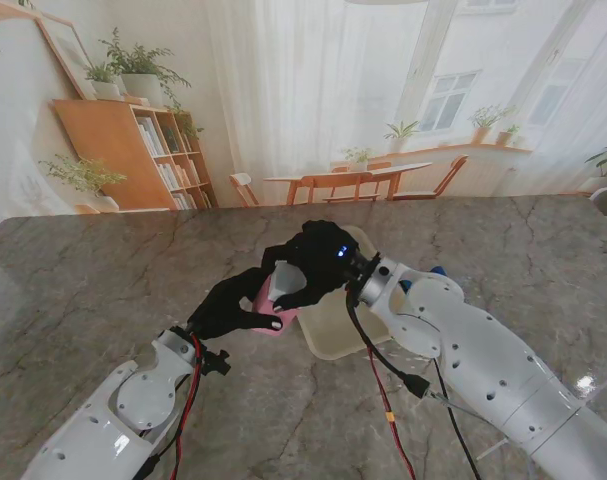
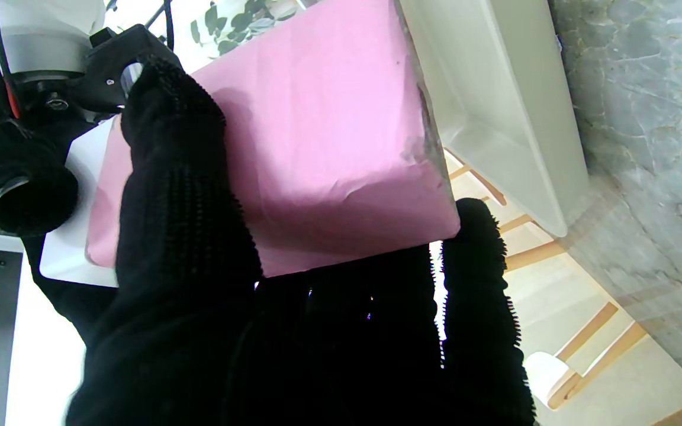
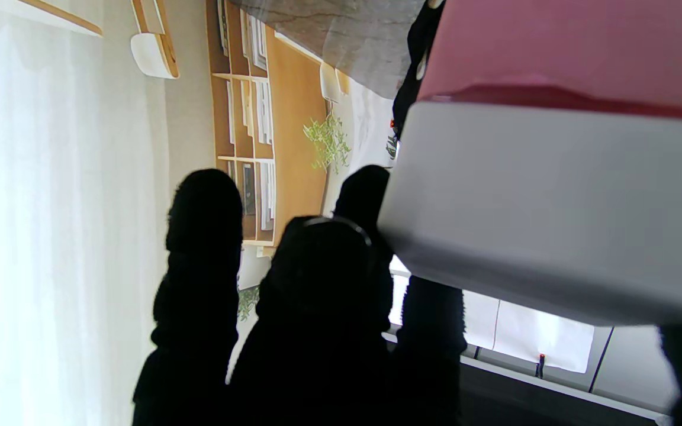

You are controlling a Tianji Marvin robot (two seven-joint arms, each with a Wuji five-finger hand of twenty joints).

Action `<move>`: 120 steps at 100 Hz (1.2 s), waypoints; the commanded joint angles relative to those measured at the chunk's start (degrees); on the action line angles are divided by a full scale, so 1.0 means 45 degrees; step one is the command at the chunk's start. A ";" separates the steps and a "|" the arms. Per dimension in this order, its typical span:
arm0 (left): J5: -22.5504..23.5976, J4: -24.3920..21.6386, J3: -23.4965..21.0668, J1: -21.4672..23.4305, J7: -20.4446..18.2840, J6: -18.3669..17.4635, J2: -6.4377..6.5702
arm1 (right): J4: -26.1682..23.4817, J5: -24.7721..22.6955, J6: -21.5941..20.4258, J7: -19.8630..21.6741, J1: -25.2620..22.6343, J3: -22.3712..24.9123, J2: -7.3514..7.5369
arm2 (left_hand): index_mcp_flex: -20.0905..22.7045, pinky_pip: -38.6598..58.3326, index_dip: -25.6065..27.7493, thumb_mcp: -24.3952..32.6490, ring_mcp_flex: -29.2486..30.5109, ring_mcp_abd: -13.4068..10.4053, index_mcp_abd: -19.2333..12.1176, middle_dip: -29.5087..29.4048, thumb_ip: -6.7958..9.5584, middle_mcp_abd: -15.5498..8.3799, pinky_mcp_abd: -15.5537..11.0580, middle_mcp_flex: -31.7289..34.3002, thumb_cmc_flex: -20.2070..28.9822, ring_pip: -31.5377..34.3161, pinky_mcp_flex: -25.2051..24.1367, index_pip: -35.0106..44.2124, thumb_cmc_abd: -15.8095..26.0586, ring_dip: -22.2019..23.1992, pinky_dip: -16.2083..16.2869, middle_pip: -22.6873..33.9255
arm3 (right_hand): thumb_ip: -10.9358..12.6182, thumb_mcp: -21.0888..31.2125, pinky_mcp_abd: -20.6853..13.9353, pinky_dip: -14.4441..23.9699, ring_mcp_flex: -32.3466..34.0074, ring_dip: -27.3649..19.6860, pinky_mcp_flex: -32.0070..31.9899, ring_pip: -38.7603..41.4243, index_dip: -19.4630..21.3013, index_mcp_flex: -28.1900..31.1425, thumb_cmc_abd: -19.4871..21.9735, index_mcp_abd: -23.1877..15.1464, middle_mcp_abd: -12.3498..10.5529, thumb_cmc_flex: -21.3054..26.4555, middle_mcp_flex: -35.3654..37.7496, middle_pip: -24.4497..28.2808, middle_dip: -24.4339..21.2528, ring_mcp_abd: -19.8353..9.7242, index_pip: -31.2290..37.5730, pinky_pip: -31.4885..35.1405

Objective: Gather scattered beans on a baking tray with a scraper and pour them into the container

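The pink container [image 1: 274,312] sits in the grasp of the left hand [image 1: 231,305], lifted off the marble table [image 1: 93,290] near the middle of the scene; in the left wrist view the black-gloved fingers [image 2: 181,195] wrap one pink wall [image 2: 329,136] while the thumb [image 2: 477,266] presses the opposite edge, so this hand is clamped on the box. Just to its right and slightly farther from me, the right hand [image 1: 318,265] curls around a white flat piece [image 1: 286,277], which appears to be the scraper, held touching the container's rim; the right wrist view shows that white slab [image 3: 548,207] lying directly against the pink body [image 3: 572,47], with three dark fingers [image 3: 202,254] standing beside it. The cream baking tray [image 1: 335,335] lies on the table under and to the right of both hands, partly hidden by the right forearm. I count one container, one tray, one white scraper and two hands; beans cannot be made out. The container is tilted, but which way its opening faces cannot be told; its long axis cannot be judged from the stand view.
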 commanded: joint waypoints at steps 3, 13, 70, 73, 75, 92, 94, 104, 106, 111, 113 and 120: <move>0.0003 -0.0101 0.0032 -0.0030 0.0119 -0.0098 -0.0089 | 0.0084 0.0096 0.0162 0.0309 -0.0094 -0.0045 -0.0030 | 0.1457 0.0445 0.0957 0.2284 0.0301 -0.0557 -0.2754 0.0895 0.1537 -0.2290 -0.0084 0.1856 0.3106 0.0527 0.0081 0.2786 0.2704 0.0277 0.0467 0.2212 | -0.0629 0.2552 -0.0382 0.0190 0.0216 0.0351 0.0199 0.0681 0.0196 0.1842 0.0959 0.0382 -0.5023 0.4734 0.2730 0.3392 0.1139 -0.2322 0.2005 0.0649; 0.0071 -0.0108 0.0029 -0.0022 0.0201 -0.0103 -0.0101 | -0.0003 0.0255 0.0403 0.0510 -0.0161 -0.0068 -0.0067 | 0.1451 0.0449 0.0920 0.2275 0.0302 -0.0536 -0.2738 0.0898 0.1538 -0.2271 -0.0096 0.1862 0.3101 0.0545 0.0064 0.2802 0.2707 0.0288 0.0469 0.2224 | -0.0697 0.2772 -0.0387 0.0208 0.0212 0.0496 0.0397 0.0982 0.0178 0.2142 0.0661 0.0688 -0.4959 0.4896 0.2736 0.3493 0.1140 -0.2384 0.1974 0.0823; 0.0234 -0.0098 0.0057 -0.0054 0.0198 -0.0084 -0.0077 | -0.0644 0.0239 0.1608 0.1285 -0.0491 0.0020 -0.0069 | 0.1476 0.0530 0.0669 0.2265 0.0302 -0.0538 -0.2760 0.0862 0.1553 -0.2266 -0.0075 0.1912 0.3097 0.0642 0.0091 0.2950 0.2659 0.0355 0.0502 0.2266 | -0.0714 0.3016 -0.0369 0.0192 0.0200 0.0667 0.0666 0.1389 0.0364 0.2556 0.0237 0.1194 -0.4800 0.5108 0.2738 0.3699 0.1062 -0.2472 0.1747 0.1185; 0.0240 -0.0095 0.0059 -0.0057 0.0200 -0.0090 -0.0077 | -0.0672 0.0246 0.1641 0.1331 -0.0516 0.0036 -0.0067 | 0.1472 0.0527 0.0658 0.2263 0.0311 -0.0535 -0.2768 0.0859 0.1552 -0.2273 -0.0073 0.1909 0.3090 0.0647 0.0084 0.2950 0.2659 0.0356 0.0500 0.2264 | -0.0713 0.3015 -0.0382 0.0187 0.0198 0.0668 0.0664 0.1401 0.0369 0.2571 0.0232 0.1210 -0.4793 0.5107 0.2740 0.3697 0.1053 -0.2467 0.1742 0.1191; 0.0243 -0.0094 0.0060 -0.0059 0.0200 -0.0092 -0.0077 | -0.0684 0.0245 0.1655 0.1352 -0.0527 0.0045 -0.0065 | 0.1471 0.0529 0.0652 0.2256 0.0310 -0.0542 -0.2772 0.0858 0.1547 -0.2277 -0.0076 0.1909 0.3085 0.0646 0.0092 0.2952 0.2645 0.0356 0.0501 0.2264 | -0.0716 0.3003 -0.0381 0.0185 0.0197 0.0668 0.0663 0.1406 0.0371 0.2569 0.0255 0.1189 -0.4794 0.5076 0.2742 0.3698 0.1049 -0.2466 0.1731 0.1196; 0.0189 -0.0086 0.0059 -0.0069 0.0136 -0.0053 -0.0068 | -0.0879 0.0333 0.1562 0.1732 -0.0723 0.0277 -0.0032 | 0.1467 0.0529 0.0617 0.2268 0.0311 -0.0523 -0.2771 0.0852 0.1551 -0.2252 -0.0053 0.1916 0.3103 0.0642 0.0085 0.2978 0.2646 0.0353 0.0501 0.2270 | 0.1316 0.1671 0.0978 0.0266 -0.0857 -0.0225 -0.1599 -0.0228 0.2960 0.1993 0.2376 0.1589 -0.3293 0.1829 0.1555 0.2444 0.0795 -0.0732 -0.0569 0.0002; 0.0182 -0.0086 0.0059 -0.0070 0.0129 -0.0045 -0.0068 | -0.0908 0.0347 0.1539 0.1792 -0.0750 0.0311 -0.0026 | 0.1466 0.0531 0.0611 0.2267 0.0308 -0.0537 -0.2766 0.0850 0.1551 -0.2247 -0.0051 0.1910 0.3099 0.0641 0.0086 0.2980 0.2649 0.0353 0.0502 0.2268 | 0.1525 0.1421 0.1110 0.0317 -0.1175 -0.0206 -0.1916 -0.0314 0.3327 0.1824 0.2545 0.1724 -0.3085 0.1580 0.1228 0.2365 0.0865 -0.0543 -0.0905 -0.0112; 0.0144 -0.0081 0.0057 -0.0072 0.0091 -0.0015 -0.0063 | -0.1068 0.0308 0.1406 0.2080 -0.0869 0.0489 0.0026 | 0.1479 0.0534 0.0599 0.2266 0.0319 -0.0526 -0.2766 0.0852 0.1551 -0.2263 -0.0057 0.1921 0.3095 0.0650 0.0090 0.3002 0.2649 0.0358 0.0504 0.2277 | 0.1667 0.0114 0.1744 0.0367 -0.2963 -0.0250 -0.3595 -0.1037 0.3879 0.0692 0.3193 0.2103 -0.1792 0.0859 -0.0925 0.1434 0.0889 0.0539 -0.2052 -0.0806; 0.0141 -0.0076 0.0058 -0.0073 0.0087 -0.0014 -0.0063 | -0.1111 0.0294 0.1380 0.2157 -0.0896 0.0528 0.0039 | 0.1476 0.0537 0.0595 0.2266 0.0322 -0.0531 -0.2766 0.0848 0.1550 -0.2258 -0.0055 0.1917 0.3098 0.0653 0.0092 0.3002 0.2641 0.0359 0.0505 0.2274 | 0.1666 -0.0088 0.1809 0.0358 -0.3368 -0.0273 -0.3949 -0.1208 0.3931 0.0404 0.3277 0.2194 -0.1461 0.0717 -0.1534 0.1136 0.0848 0.0751 -0.2278 -0.0971; 0.0131 -0.0071 0.0056 -0.0074 0.0073 -0.0009 -0.0061 | -0.1235 0.0282 0.1327 0.2412 -0.0970 0.0621 0.0069 | 0.1475 0.0536 0.0587 0.2267 0.0319 -0.0522 -0.2757 0.0848 0.1551 -0.2263 -0.0062 0.1924 0.3097 0.0652 0.0093 0.3005 0.2644 0.0358 0.0504 0.2277 | 0.1711 -0.0600 0.2062 0.0432 -0.4262 -0.0227 -0.4733 -0.1584 0.4193 -0.0136 0.3442 0.2383 -0.0719 0.0587 -0.2699 0.0465 0.0839 0.1292 -0.2995 -0.1362; 0.0128 -0.0070 0.0055 -0.0075 0.0068 -0.0006 -0.0060 | -0.1303 0.0273 0.1324 0.2539 -0.1009 0.0663 0.0084 | 0.1469 0.0536 0.0583 0.2273 0.0316 -0.0516 -0.2756 0.0846 0.1553 -0.2257 -0.0062 0.1917 0.3102 0.0651 0.0094 0.3002 0.2653 0.0358 0.0504 0.2273 | 0.1709 -0.0709 0.2029 0.0446 -0.4458 -0.0218 -0.4906 -0.1655 0.4245 -0.0290 0.3524 0.2398 -0.0584 0.0510 -0.2979 0.0342 0.0846 0.1376 -0.3131 -0.1442; 0.0118 -0.0073 0.0051 -0.0073 0.0053 0.0011 -0.0057 | -0.1412 0.0278 0.1267 0.2753 -0.1087 0.0756 0.0109 | 0.1476 0.0539 0.0579 0.2270 0.0319 -0.0513 -0.2758 0.0850 0.1552 -0.2244 -0.0060 0.1927 0.3104 0.0655 0.0098 0.3011 0.2638 0.0360 0.0505 0.2282 | 0.1755 -0.1454 0.2367 0.0515 -0.5580 -0.0209 -0.5783 -0.2204 0.4571 -0.0925 0.3935 0.2703 0.0494 0.0186 -0.4487 -0.0742 0.0718 0.2038 -0.3976 -0.1983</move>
